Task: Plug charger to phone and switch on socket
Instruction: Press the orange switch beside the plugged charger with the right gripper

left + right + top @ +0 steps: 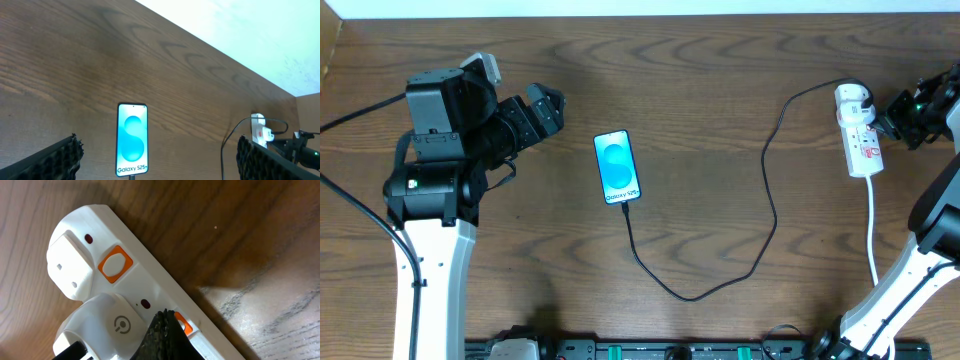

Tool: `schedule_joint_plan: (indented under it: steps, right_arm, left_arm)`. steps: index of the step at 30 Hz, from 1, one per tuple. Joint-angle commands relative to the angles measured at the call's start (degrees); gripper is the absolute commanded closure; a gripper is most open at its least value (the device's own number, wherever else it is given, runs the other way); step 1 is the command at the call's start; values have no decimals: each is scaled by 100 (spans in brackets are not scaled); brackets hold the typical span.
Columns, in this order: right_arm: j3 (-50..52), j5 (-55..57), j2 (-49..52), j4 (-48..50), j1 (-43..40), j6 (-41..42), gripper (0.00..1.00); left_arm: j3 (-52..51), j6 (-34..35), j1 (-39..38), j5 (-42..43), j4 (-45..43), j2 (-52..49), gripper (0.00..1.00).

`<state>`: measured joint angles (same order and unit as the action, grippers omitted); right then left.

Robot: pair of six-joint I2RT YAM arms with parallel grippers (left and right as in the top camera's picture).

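Observation:
The phone [618, 167] lies mid-table with its blue screen up; it also shows in the left wrist view [132, 140]. The black charger cable [760, 240] runs from the phone's near end in a loop to the white plug [853, 101] on the socket strip [865, 150] at the right. My left gripper [545, 110] is open and empty, left of the phone. My right gripper [165, 325] is shut, its tip pressed on an orange switch [182, 324] of the strip [145, 285] beside the plug [112, 325].
The strip's white cord [873, 240] runs toward the table's front edge. A second orange switch [115, 264] sits further along the strip. A pale wall [240, 30] rises behind the table's far edge.

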<state>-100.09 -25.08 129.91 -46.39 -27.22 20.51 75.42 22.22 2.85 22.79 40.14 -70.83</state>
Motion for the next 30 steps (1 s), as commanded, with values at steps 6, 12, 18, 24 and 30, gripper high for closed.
schedule_joint_plan:
  steps: [6,12,18,24,30]
  right_arm:
    - [203,-763,247,-227,439,219,99]
    - [203,-804,247,-286,481,24,99]
    - [203,-474,247,-428,619,-175,99]
    - [203,-105,247,-437,664,-195,99]
    - [201,116,236,-212,535,-197,99]
  left_arm:
    - [20,-94,13,35,13,4,1]
    - [20,-94,13,33,13,4,1]
    - [20,-94,13,35,15,4,1]
    - [20,-94,13,35,15,4,1]
    - [20,-94,13,35,15,4,1]
